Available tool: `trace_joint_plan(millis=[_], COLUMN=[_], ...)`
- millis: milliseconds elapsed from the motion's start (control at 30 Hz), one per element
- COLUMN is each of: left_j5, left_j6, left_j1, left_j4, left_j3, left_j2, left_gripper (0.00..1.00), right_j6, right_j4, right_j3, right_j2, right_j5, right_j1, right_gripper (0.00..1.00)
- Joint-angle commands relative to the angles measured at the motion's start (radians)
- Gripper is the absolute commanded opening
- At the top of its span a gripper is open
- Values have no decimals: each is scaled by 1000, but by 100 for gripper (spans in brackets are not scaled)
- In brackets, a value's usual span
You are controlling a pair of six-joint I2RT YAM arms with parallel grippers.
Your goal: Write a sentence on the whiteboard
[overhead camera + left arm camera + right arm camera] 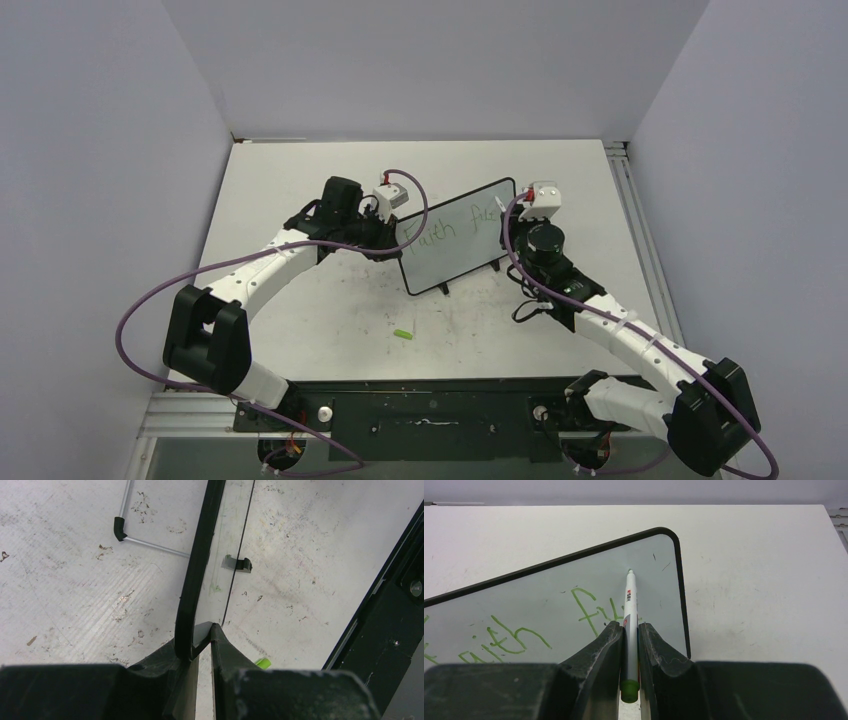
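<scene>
Pinching the whiteboard at its corner, the left gripper is steadying it, likely light and tippy; the right gripper is clamping the marker.

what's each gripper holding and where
The left gripper clamps the small black-framed whiteboard by its corner; the right gripper grips the white green-ended marker near its back end.
</scene>
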Motion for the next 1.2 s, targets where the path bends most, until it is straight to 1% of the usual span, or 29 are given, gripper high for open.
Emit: trace_joint_plan(millis=[0, 433, 1167], left_j5=[-75, -75, -75], left_j6=[69, 69, 69], left_j1=[-1, -1, -1], left_j4=[-21, -21, -21], left_j3=[24, 22, 23], left_j2=[-20, -23, -28], left_gripper=[0, 0, 0], right_j6=[7, 30, 37], right_j4=[17, -31, -30], right_j3=[-21, -79, -90], right_j2=[-15, -39, -23], right_j5=[9, 28, 42], right_j1=[-8, -8, -13], right_gripper=[5, 5, 5])
